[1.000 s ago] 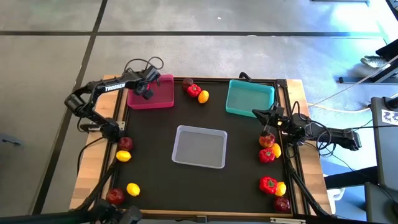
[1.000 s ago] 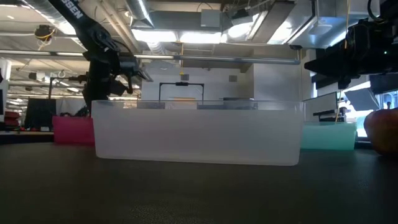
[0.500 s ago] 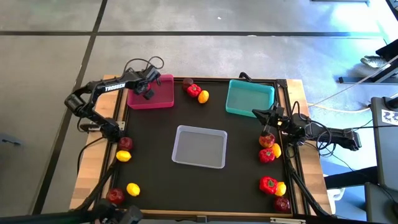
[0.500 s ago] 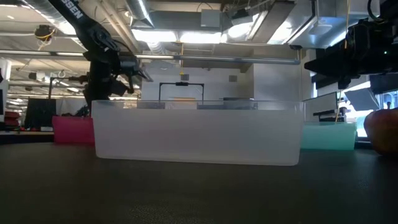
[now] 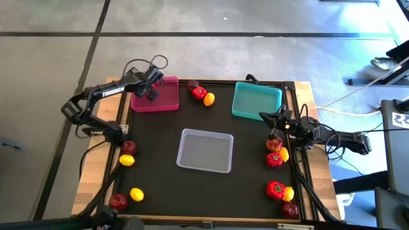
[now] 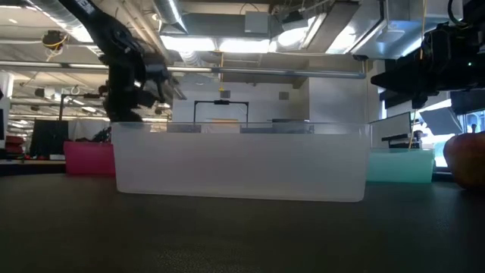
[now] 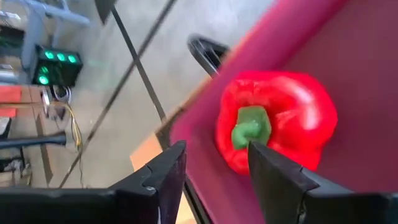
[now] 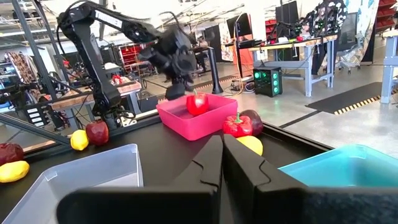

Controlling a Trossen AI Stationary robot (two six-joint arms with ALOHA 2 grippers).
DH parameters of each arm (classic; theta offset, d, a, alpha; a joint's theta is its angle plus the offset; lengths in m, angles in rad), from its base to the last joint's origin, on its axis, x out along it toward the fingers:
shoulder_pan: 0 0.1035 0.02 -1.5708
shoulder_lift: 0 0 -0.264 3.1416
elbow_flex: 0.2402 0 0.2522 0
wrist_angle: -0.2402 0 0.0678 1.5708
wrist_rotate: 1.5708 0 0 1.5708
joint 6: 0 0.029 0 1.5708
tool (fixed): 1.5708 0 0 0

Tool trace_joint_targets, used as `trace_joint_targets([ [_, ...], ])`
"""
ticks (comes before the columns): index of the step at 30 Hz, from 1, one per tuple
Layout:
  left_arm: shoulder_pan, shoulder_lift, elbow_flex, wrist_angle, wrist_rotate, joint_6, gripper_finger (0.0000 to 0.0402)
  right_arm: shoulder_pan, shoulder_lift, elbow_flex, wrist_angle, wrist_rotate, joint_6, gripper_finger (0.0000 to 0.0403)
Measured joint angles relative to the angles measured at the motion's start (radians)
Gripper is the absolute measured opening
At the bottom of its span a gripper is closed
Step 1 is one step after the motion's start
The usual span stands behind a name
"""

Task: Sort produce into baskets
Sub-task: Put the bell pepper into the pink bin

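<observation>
Pepper [image 7: 273, 127] beneath left gripper [image 7: 214, 165] (fingers parted).

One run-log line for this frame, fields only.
left hand: open over pink basket | red pepper: in pink basket | right hand: shut, beside teal basket

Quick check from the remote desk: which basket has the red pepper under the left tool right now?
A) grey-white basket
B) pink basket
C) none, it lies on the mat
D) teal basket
B: the red pepper lies inside the pink basket, just beyond the left tool, as the right wrist view also shows.
</observation>
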Motion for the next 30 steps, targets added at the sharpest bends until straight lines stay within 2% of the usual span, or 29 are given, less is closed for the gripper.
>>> trace_joint_targets([
  [6,-0.032,-0.128,0.030,-0.022,0.049,0.031,0.0163,0.000,0.000,0.000,0.003,0.000,0.000,0.0017],
  [15,-0.072,-0.334,0.042,0.010,0.379,-0.047,0.0160,0.000,0.000,0.000,0.063,0.004,-0.001,0.0017],
  [20,-0.096,-0.371,0.043,0.041,0.546,-0.118,0.0159,0.000,0.000,0.000,0.066,0.002,0.018,0.0017],
  [26,-0.131,-0.365,0.035,0.070,0.614,-0.160,0.0159,0.000,0.000,0.000,0.065,0.009,0.063,0.0017],
  [30,-0.144,-0.365,0.021,0.135,0.622,-0.172,0.0160,0.000,0.000,0.000,0.083,-0.008,0.079,0.0017],
])
